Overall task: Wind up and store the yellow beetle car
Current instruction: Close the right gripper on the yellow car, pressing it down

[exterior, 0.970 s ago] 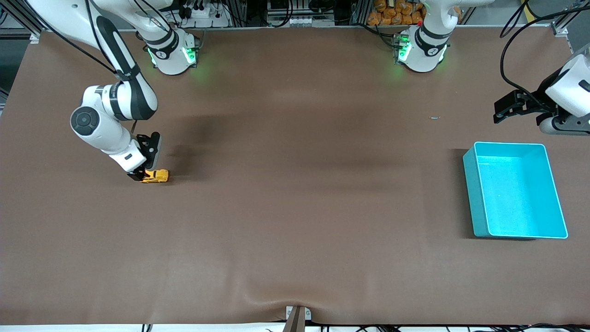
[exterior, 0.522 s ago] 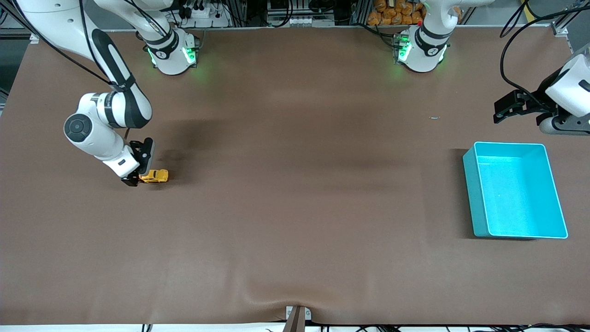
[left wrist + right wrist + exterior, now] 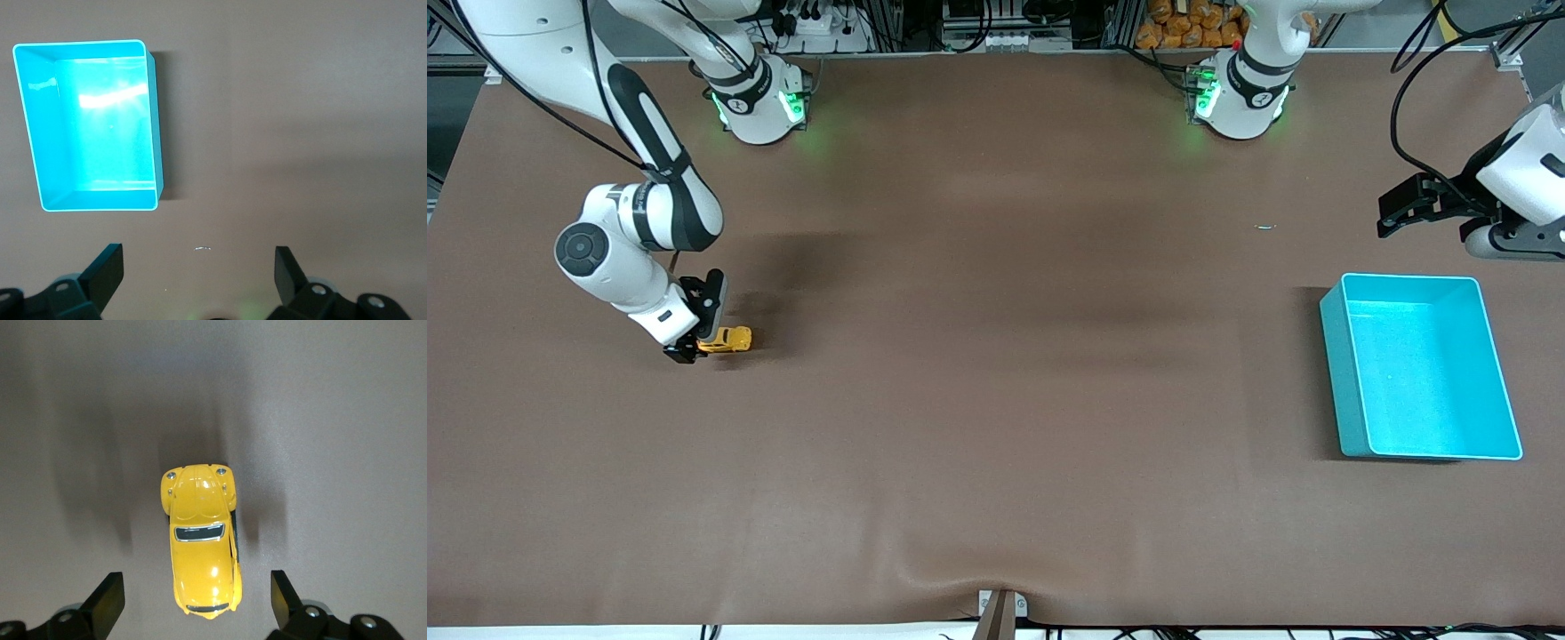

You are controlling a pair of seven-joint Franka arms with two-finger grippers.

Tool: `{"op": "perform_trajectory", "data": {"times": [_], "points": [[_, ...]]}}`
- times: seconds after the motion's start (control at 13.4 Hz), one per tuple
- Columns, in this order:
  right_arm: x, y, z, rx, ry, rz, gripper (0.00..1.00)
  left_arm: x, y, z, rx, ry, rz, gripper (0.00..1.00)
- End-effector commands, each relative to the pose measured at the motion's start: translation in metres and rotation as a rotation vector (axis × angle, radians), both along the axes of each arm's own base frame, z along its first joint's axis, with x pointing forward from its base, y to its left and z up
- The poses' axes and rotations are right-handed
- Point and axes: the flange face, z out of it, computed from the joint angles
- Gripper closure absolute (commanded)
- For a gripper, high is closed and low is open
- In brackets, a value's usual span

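The yellow beetle car (image 3: 727, 339) stands on the brown table near the right arm's end. In the right wrist view the car (image 3: 200, 547) shows from above, with its rear end between my spread fingers, which do not touch it. My right gripper (image 3: 682, 350) is open and low at the car's end (image 3: 195, 607). The teal bin (image 3: 1334, 373) sits empty near the left arm's end. My left gripper (image 3: 1394, 216) is open and empty, and waits above the table beside the bin (image 3: 155, 127); its fingertips (image 3: 107, 270) frame bare table.
A tiny silvery scrap (image 3: 1265, 227) lies on the table between the left arm's base and the bin; it also shows in the left wrist view (image 3: 202, 249). The brown mat (image 3: 996, 400) between car and bin is bare.
My right gripper has come down a little and shifted slightly at the car. The car has stayed in place. The left arm has not moved.
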Motion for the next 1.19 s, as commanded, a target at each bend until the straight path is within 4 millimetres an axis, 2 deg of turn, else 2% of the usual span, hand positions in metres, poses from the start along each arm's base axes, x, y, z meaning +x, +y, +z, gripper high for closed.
{"op": "perform_trajectory", "data": {"times": [0.0,0.15,0.3,0.6,0.97,1.12], "points": [[0.004,-0.001,-0.003,-0.007,-0.004,0.021,0.13,-0.003,0.002,0.007,-0.021,-0.014,0.001,0.00],[0.003,0.000,-0.005,-0.006,0.000,0.023,0.18,-0.003,0.002,0.007,-0.021,-0.014,0.001,0.00],[0.003,0.002,-0.008,-0.006,0.005,0.031,0.27,-0.003,0.003,0.007,-0.020,-0.014,0.001,0.00],[0.002,0.005,-0.011,-0.005,0.011,0.035,0.36,-0.003,0.003,0.007,-0.020,-0.016,0.001,0.00],[0.002,0.012,-0.011,-0.004,0.011,0.049,0.61,-0.002,0.003,0.006,-0.020,-0.016,0.003,0.00],[0.002,0.014,-0.012,-0.005,0.013,0.052,0.69,-0.002,0.003,0.006,-0.020,-0.016,0.001,0.00]]}}
